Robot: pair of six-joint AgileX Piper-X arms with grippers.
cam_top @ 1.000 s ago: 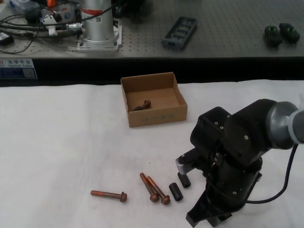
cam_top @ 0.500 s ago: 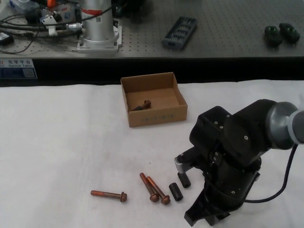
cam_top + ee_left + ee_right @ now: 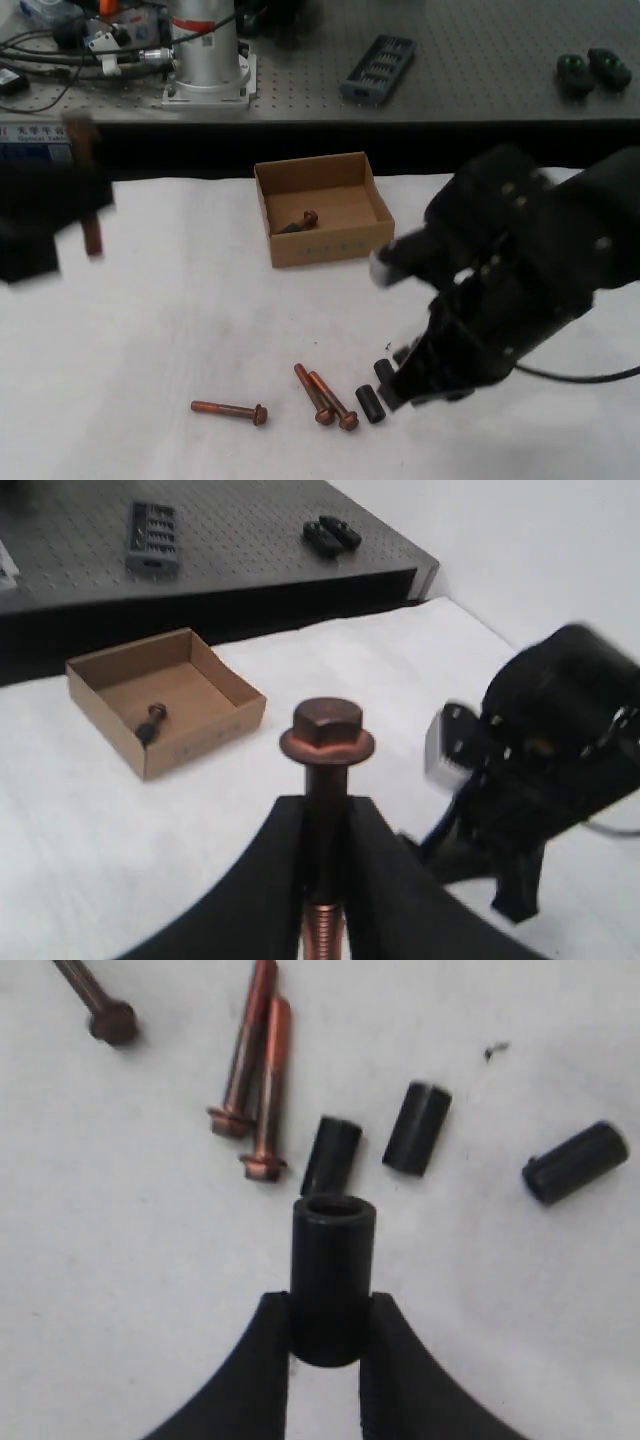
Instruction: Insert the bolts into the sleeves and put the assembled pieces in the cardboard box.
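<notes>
My left gripper (image 3: 325,815) is shut on a copper bolt (image 3: 327,742), head up; in the high view the same bolt (image 3: 91,235) hangs at the far left above the cloth. My right gripper (image 3: 330,1310) is shut on a black sleeve (image 3: 330,1275), open end showing, and its arm (image 3: 500,290) hovers over the loose parts. Three bolts (image 3: 228,409) (image 3: 313,392) (image 3: 335,402) lie on the cloth beside loose sleeves (image 3: 331,1155) (image 3: 417,1128) (image 3: 575,1162). The cardboard box (image 3: 330,248) holds one assembled piece (image 3: 298,222).
A white cloth (image 3: 180,320) covers the bench. Behind it is a perforated metal table with a metal post base (image 3: 205,60), a black tray (image 3: 378,65) and two black parts (image 3: 592,70). Bare cloth lies left of the box.
The right arm has risen off the cloth and swung toward the back with a sleeve. The left arm has come into the high view at the left, carrying a bolt.
</notes>
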